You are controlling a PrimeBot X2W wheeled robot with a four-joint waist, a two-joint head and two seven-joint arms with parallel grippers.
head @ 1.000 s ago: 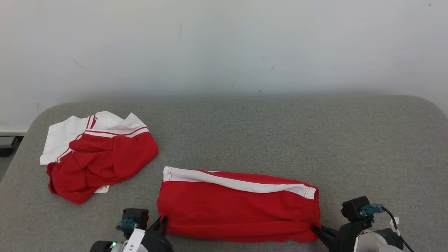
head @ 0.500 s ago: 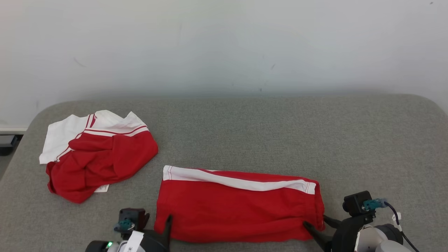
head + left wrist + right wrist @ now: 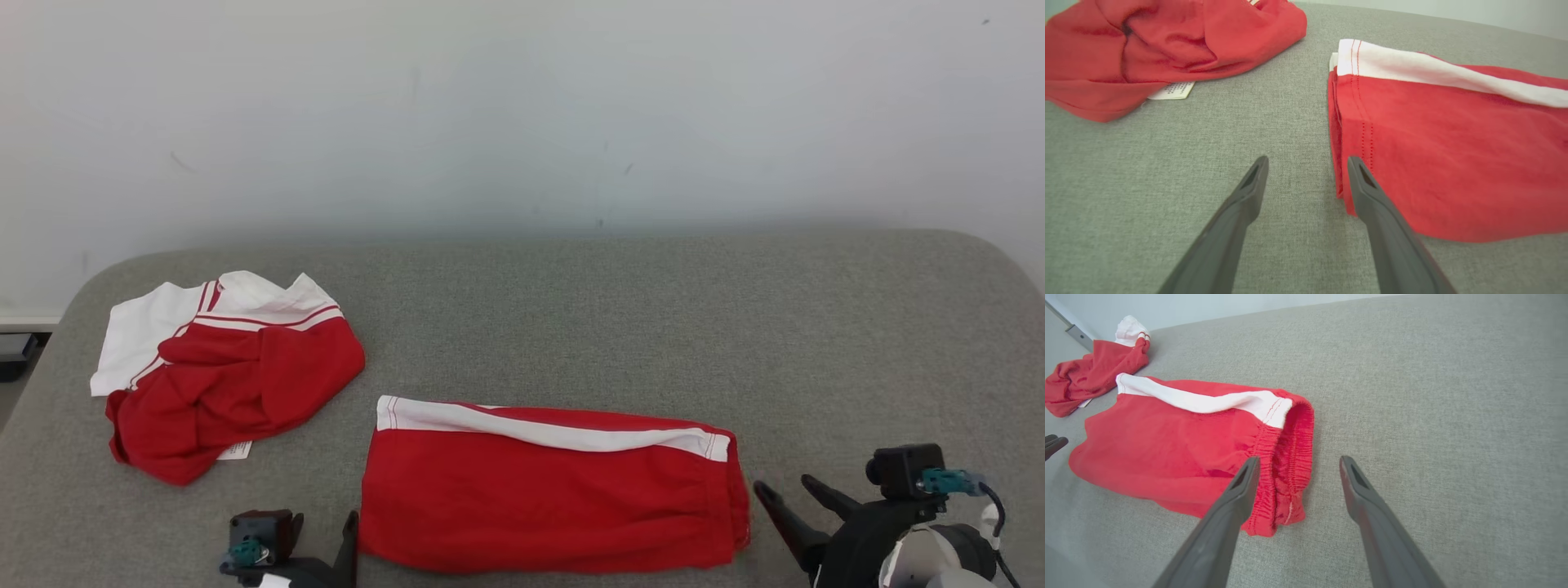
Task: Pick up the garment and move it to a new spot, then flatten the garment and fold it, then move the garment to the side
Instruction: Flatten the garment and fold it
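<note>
Red garment (image 3: 547,490) with a white stripe along its far edge lies folded flat in a long rectangle on the grey fabric surface (image 3: 571,327), centre, near the front edge. At its left end sits the left gripper (image 3: 1308,161), jaws spread wide, nothing between them, low over the grey fabric. In the left wrist view one of its fingers overlaps the red hem; touching or just above it, can't tell. At the other end, just off the elastic waistband, is the right gripper (image 3: 784,485), also spread wide and empty. The head view shows a thin strip of grey between its fingertips and the cloth. Neither one holds the garment. A second garment (image 3: 229,384), red and white, crumpled, sits at the far left of the surface, apart from the folded one, with a white label (image 3: 235,450) poking out at its near edge. Pale wall (image 3: 490,106) behind.
</note>
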